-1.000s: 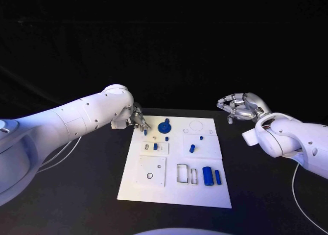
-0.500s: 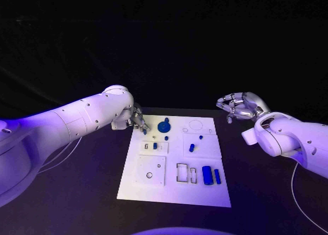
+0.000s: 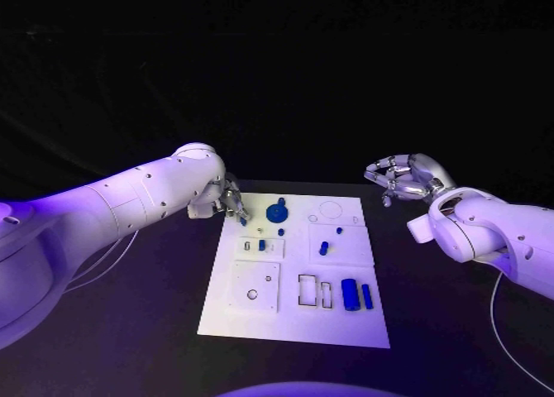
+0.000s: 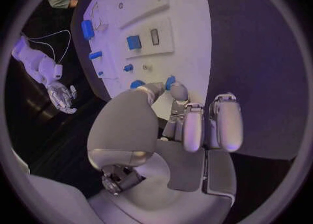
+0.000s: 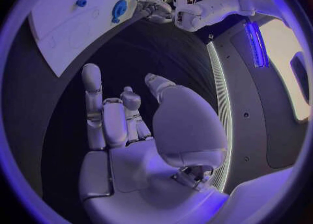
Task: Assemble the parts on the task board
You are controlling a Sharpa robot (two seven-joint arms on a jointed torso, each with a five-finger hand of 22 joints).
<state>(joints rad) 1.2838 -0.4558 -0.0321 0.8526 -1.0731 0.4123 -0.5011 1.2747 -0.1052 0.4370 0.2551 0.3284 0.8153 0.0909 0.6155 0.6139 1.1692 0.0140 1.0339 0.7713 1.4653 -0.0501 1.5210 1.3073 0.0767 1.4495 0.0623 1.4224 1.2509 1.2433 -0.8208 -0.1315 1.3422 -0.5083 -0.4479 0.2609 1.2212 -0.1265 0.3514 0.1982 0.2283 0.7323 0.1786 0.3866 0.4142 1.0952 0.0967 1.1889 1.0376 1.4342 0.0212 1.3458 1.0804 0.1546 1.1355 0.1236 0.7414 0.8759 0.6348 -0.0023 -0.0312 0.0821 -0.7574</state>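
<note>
Right now the left hand [image 3: 233,205] is hanging over the far left corner of the board [image 3: 295,322], pinching a small blue peg [image 4: 170,82] between its fingertips. It is probably holding the peg by its tip so the other end can go into a hole. The right hand [image 3: 400,179] is waiting off the board's far right corner, fingers curled in and holding nothing, likely to keep out of the way. The board is looking flat, white and smooth, with cut-out slots. A round blue part [image 3: 277,213] and two long blue blocks [image 3: 357,295] are sitting on it.
</note>
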